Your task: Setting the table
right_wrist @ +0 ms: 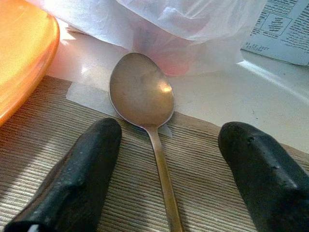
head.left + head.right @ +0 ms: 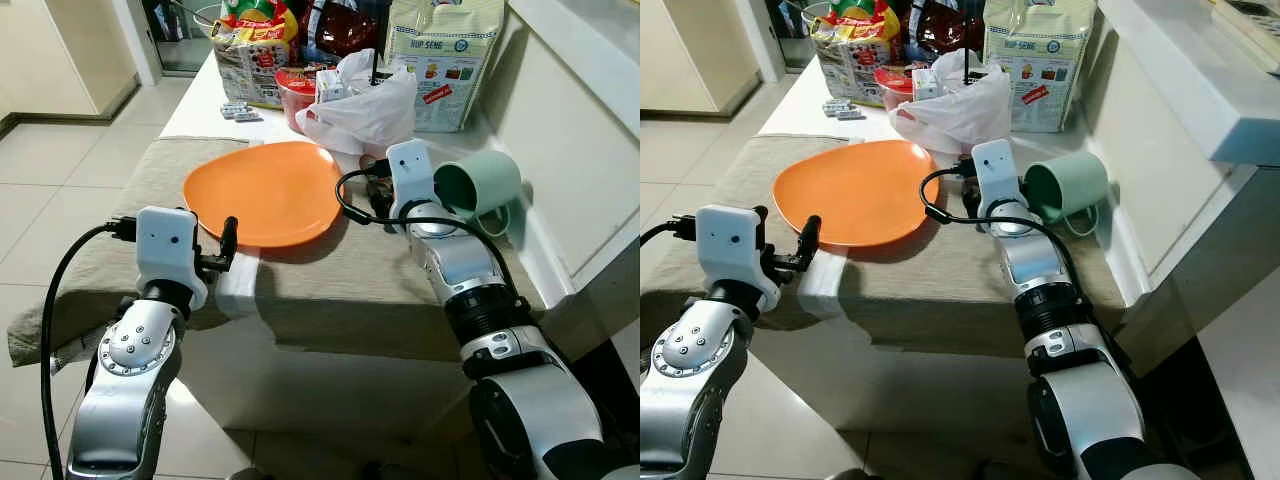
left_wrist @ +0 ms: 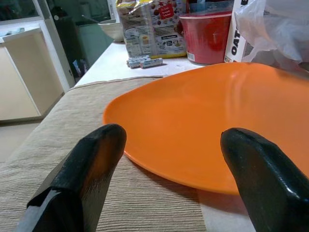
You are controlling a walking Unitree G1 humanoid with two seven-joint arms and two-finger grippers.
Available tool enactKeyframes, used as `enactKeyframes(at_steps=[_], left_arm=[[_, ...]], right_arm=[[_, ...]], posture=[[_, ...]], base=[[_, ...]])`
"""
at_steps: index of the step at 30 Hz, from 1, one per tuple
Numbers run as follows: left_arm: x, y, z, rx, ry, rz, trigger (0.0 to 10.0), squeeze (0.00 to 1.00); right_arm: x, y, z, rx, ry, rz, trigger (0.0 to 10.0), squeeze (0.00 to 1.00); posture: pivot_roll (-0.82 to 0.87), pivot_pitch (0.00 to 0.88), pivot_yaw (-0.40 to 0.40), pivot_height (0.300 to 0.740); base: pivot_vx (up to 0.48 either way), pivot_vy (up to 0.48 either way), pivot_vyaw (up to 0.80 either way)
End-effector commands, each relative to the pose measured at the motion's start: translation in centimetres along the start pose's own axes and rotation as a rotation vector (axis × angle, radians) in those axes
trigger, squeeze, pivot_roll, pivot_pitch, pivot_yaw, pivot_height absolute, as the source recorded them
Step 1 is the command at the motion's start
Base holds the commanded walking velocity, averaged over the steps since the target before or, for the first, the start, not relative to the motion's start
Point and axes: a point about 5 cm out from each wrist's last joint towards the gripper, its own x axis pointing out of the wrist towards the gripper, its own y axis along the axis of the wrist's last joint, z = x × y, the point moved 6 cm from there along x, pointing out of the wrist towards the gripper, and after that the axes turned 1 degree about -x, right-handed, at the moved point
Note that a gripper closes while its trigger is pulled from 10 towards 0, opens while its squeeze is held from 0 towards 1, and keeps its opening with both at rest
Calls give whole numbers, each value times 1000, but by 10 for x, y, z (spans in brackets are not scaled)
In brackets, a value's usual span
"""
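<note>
My right gripper (image 1: 166, 179) is spread wide astride the metal spoon (image 1: 145, 108); it looks thin, stiff and slippery, so I'd pinch its handle.

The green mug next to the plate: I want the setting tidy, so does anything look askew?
Yes. The green mug lies tipped on its side on the table cloth, mouth facing the right tool, instead of standing upright. The orange plate lies flat, and the spoon rests between the right tool's open fingers.

Plate (image 2: 268, 192) left of spoon (image 1: 145, 104); cup (image 2: 478, 185) right.
</note>
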Motion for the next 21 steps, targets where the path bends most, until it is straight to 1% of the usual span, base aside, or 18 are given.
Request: enactKeyframes(at_steps=[1, 7, 10, 11, 12, 13, 21], left_arm=[[-1, 6, 0, 3, -3, 16, 10000, 0], [-1, 6, 1, 1, -4, 15, 10000, 0], [-1, 7, 1, 0, -4, 15, 10000, 0], [-1, 7, 1, 0, -4, 15, 10000, 0], [-1, 7, 1, 0, -4, 15, 10000, 0], [-1, 7, 1, 0, -4, 15, 10000, 0], [-1, 7, 1, 0, -1, 13, 10000, 0]], right_arm=[[-6, -72, -19, 18, 65, -233, 10000, 1000], [-6, -73, -20, 24, 70, -236, 10000, 1000], [-6, -73, -21, 0, 72, -242, 10000, 1000], [-6, -73, -21, 2, 72, -241, 10000, 0], [-6, -72, -21, 4, 75, -236, 10000, 0], [-6, -70, -23, 16, 84, -225, 0, 0], [-7, -71, -25, 9, 93, -224, 0, 0]], posture=[[3, 107, 24, 740], [2, 108, 25, 740], [1, 110, 25, 740], [1, 110, 26, 740], [1, 110, 26, 740], [2, 111, 25, 740], [3, 113, 22, 740]], base=[[0, 0, 0], [0, 0, 0], [0, 0, 0], [0, 0, 0], [0, 0, 0], [0, 0, 0], [0, 0, 0]])
